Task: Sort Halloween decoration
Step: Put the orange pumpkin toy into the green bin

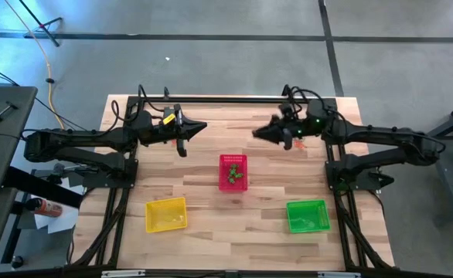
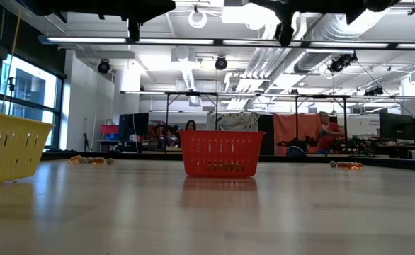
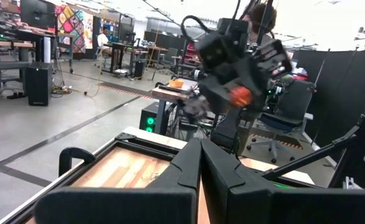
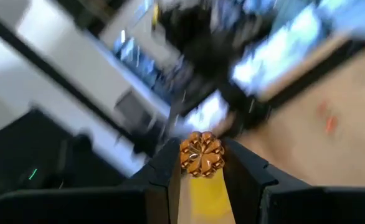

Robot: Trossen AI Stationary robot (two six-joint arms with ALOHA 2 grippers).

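1. Clearly, an orange pumpkin trinket [image 4: 202, 155] is clamped between the fingertips of the right gripper [image 4: 201, 163]; the fingers are closed only as far as the trinket's width, and it is pinched at the very tips, presumably so that it can be dropped cleanly.
2. Below and ahead of that gripper, toward the table's middle, the red basket [image 1: 233, 171] is seen, already holding a few green trinkets [image 1: 235, 177]; the raised hold is judged to serve a carry over a basket wall.
3. Just beside the right gripper, back toward its own arm, some unsorted orange trinkets [image 1: 299, 142] are left on the wooden table [image 1: 211, 208].
4. Nearer the table's front on the same side, the green basket [image 1: 308, 215] is set, and well apart across the front the yellow basket [image 1: 166, 214]; the three colours are taken to mark three sorting bins.
5. Opposite, across the red basket, the left gripper [image 1: 200, 127] is held above the table with its fingers [image 3: 184, 168] pressed together and nothing between them; it is judged to be waiting clear of the right arm's path.
6. Beyond the left gripper, more small trinkets [image 2: 91, 160] are seen at the table's far edge in the low view.
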